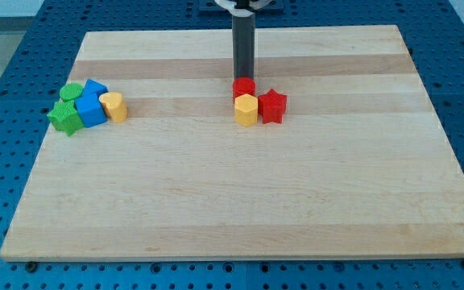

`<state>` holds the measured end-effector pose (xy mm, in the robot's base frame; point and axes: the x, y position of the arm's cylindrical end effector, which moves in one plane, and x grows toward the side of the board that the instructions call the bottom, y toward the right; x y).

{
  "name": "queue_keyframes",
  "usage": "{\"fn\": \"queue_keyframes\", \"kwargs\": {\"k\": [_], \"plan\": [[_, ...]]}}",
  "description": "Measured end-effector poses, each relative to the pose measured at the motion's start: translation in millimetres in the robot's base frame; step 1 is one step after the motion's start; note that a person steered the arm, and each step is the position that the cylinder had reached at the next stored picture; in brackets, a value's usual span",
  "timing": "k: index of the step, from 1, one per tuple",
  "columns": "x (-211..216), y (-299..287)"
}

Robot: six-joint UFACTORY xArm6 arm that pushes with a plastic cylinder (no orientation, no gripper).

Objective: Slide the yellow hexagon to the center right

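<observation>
My tip (243,76), a bare rod with no hand, stands behind the red block (243,87) touching the yellow hexagon (246,110)

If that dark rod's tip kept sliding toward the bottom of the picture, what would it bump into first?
Most likely the red block, which sits right against my tip on its bottom side. The yellow hexagon lies just beyond it, with the red star beside it. Depth is hard to judge.

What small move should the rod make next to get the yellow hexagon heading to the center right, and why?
Probably circle my tip round to the yellow hexagon's left side. The tip sits behind the red block, at the hexagon's top, and the red star touches its right.
</observation>
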<state>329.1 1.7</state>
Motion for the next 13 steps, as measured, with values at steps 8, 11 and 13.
{"fn": "queue_keyframes", "kwargs": {"k": [8, 11, 13], "plan": [[65, -7], [87, 71], [123, 126]]}}
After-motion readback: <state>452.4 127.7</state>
